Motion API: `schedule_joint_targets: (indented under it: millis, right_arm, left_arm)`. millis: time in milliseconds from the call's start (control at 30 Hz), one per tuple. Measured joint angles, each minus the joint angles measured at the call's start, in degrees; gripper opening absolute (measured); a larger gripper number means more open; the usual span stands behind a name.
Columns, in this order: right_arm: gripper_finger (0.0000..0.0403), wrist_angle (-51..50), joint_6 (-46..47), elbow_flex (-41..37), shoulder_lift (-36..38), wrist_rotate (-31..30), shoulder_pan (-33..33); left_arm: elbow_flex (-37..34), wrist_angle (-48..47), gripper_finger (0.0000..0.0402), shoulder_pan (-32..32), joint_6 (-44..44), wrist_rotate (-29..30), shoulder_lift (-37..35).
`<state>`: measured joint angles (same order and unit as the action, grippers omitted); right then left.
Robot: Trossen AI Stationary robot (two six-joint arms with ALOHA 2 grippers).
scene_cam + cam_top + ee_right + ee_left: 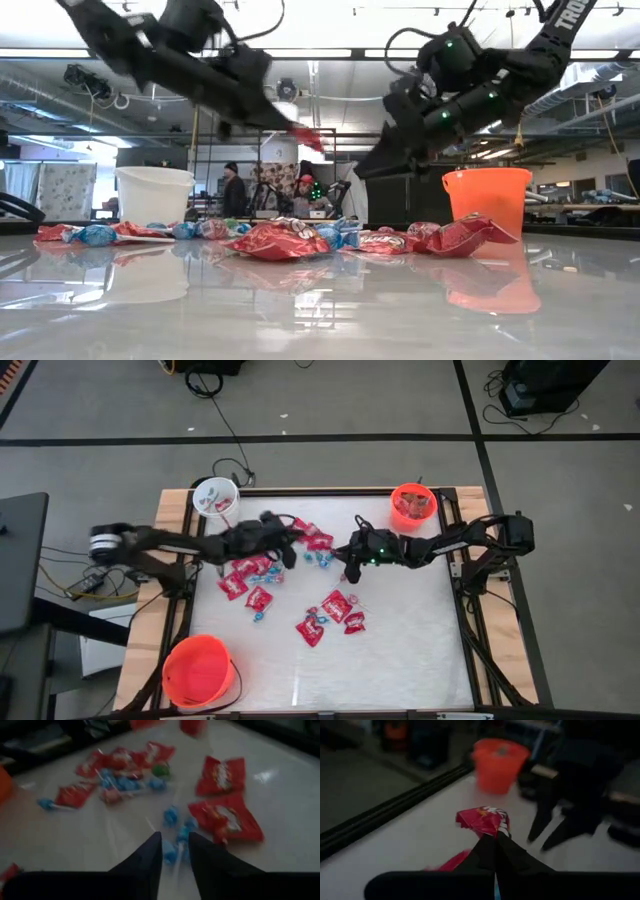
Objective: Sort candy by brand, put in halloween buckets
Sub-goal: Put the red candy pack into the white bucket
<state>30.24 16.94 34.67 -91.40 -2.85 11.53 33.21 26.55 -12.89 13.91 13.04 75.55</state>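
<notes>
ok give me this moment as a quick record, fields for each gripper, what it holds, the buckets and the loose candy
left gripper: shut on a red packet, lifted off the table
right gripper: open, empty, fingers over blue-wrapped pieces
white bucket: far left corner, some candy inside
small orange bucket: far right corner, some candy inside
large orange bucket: near left corner, looks empty
loose candy: red packets and blue pieces scattered mid-table

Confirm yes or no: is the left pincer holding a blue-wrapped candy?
No. In the left wrist view the left pincer is shut on a red packet.
</notes>
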Motion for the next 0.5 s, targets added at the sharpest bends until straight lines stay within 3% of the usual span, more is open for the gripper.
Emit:
schedule_joint_targets:
  millis: [233,400,500]
  right_arm:
    - [0.0163,-17.8,-3.4,7.0,-0.4,-3.2,1.1]
    - [0.0182,-20.0,-7.7,12.0,-0.4,-3.8,2.5]
    - [0.0185,-23.4,-7.6,15.1,-0.3,-3.7,3.8]
  left_arm:
    - [0.0,-31.1,0.0002,-5.7,4.4,6.1,-22.9]
    - [0.0,-48.7,0.0001,-11.5,12.5,20.9,-34.8]
    - [0.0,-56.1,0.0001,-15.7,14.6,24.5,-37.2]
